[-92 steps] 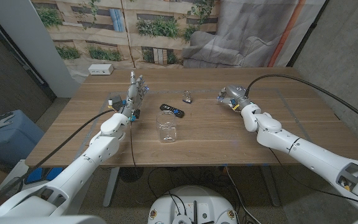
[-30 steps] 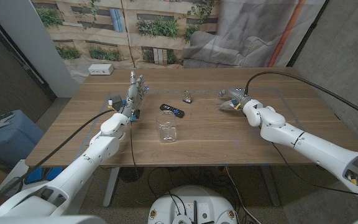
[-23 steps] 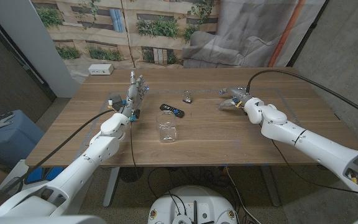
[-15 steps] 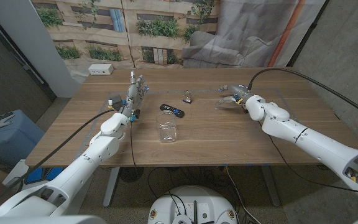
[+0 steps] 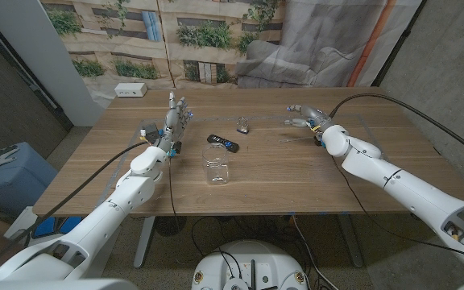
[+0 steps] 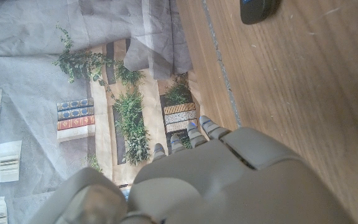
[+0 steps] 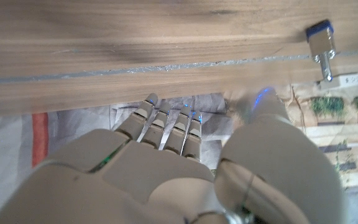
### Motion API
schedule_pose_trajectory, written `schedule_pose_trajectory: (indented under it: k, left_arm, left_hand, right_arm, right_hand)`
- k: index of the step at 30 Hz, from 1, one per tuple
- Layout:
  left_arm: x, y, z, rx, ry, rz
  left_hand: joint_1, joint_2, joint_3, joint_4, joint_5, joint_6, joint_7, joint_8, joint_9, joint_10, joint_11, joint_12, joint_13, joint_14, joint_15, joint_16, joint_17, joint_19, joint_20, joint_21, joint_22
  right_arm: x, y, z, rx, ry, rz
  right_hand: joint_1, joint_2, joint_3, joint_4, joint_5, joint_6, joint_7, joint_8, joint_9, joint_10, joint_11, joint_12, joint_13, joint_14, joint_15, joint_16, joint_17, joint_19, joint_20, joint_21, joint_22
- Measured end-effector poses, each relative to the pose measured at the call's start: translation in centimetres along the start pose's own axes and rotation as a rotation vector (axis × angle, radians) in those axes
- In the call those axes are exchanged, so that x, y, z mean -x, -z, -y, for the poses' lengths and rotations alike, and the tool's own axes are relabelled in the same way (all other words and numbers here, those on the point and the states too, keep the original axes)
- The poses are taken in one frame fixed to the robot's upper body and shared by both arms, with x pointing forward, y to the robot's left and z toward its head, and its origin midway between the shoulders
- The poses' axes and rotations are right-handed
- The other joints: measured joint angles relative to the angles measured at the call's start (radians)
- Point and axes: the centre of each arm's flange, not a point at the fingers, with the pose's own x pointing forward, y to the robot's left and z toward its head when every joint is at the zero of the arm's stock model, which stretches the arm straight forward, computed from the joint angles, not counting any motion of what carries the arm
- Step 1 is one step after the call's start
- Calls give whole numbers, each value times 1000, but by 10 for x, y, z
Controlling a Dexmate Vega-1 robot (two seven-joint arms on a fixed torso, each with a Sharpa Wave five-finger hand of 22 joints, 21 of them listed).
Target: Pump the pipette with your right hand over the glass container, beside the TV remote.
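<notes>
A clear glass container (image 5: 217, 169) stands at the table's middle, nearer the front edge. Just behind it lies the black TV remote (image 5: 223, 142), whose end also shows in the left wrist view (image 6: 260, 7). A small dark and silver object (image 5: 242, 125), a padlock, lies behind the remote; the right wrist view shows a blue-topped silver piece (image 7: 321, 43) on the wood. My right hand (image 5: 304, 118) hovers to the right of that object, fingers stretched out toward it, holding nothing. To the left of the remote, my left hand (image 5: 177, 118) stands with fingers apart, empty.
A white power strip (image 5: 131, 89) sits at the table's far left corner. The wooden table (image 5: 264, 181) ends at a printed backdrop and grey cloth behind. A black cable trails along my right arm.
My right hand has risen and swung back and to the right, its fingers turning to point left. The left arm, container and remote have not moved.
</notes>
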Motion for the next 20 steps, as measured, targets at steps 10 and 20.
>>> schedule_pose_trajectory:
  k: [10,20]
  left_arm:
    - [0,0,0,0,0,0]
    - [0,0,0,0,0,0]
  left_hand:
    - [0,0,0,0,0,0,0,0,0,0,0,0,0,0,0,0,0,0,0,0,0]
    - [0,0,0,0,0,0,0,0,0,0,0,0,0,0,0,0,0,0,0,0,0]
  right_arm:
    - [2,16,-5,-173,68,-14]
    - [11,20,-8,-362,137,4]
  right_hand:
    - [-61,22,-11,22,-30,-16,5,0,0,-39,25,5,-6,-30,5,-7,-5,5,-6,6,0]
    - [-92,52,-13,33,-40,-54,18,0,0,-73,38,4,-14,-46,11,-7,-9,-6,-2,-1,0]
